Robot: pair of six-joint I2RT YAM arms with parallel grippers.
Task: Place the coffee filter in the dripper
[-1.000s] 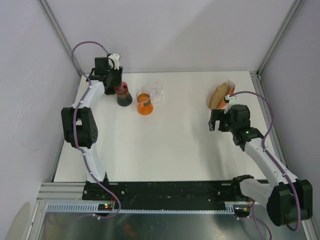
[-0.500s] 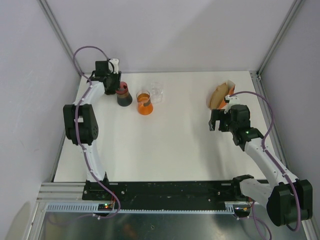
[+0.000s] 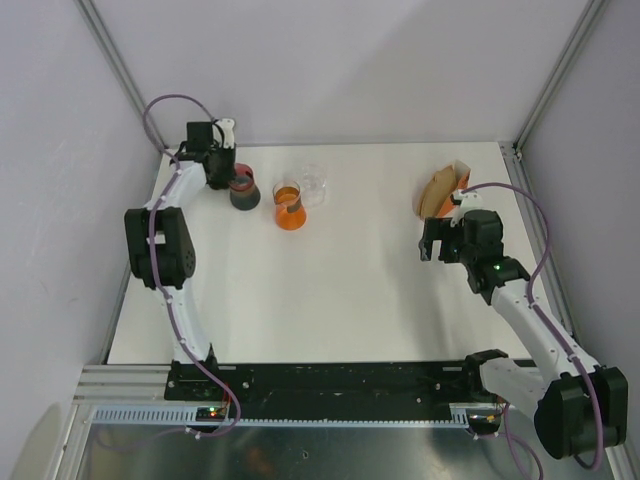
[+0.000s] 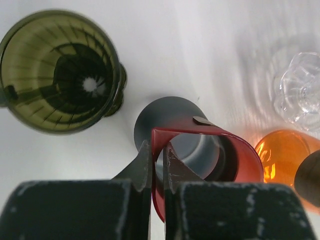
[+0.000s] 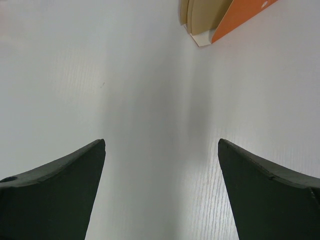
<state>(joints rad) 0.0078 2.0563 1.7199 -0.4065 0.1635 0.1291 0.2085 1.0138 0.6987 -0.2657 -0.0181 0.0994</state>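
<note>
A red dripper (image 4: pixel 210 150) with a dark grey base stands at the table's back left, and is also seen from above (image 3: pixel 244 188). My left gripper (image 4: pixel 156 152) is shut on its near rim, one finger inside and one outside; from above the gripper (image 3: pixel 228 170) sits just left of it. Brown paper coffee filters (image 3: pixel 437 190) lean in an orange holder (image 3: pixel 460 188) at the back right. In the right wrist view the filters (image 5: pixel 197 15) show at the top edge. My right gripper (image 5: pixel 161 150) hangs open over bare table a little short of them, nothing between its fingers.
An olive green dripper (image 4: pixel 60 70) stands just left of the red one. An orange dripper (image 3: pixel 289 207) and a clear glass one (image 3: pixel 314 184) stand to its right, close together. Frame posts rise at the table's back corners.
My left gripper has closed onto the red dripper's rim and nudged it slightly left. The right arm has not moved.
</note>
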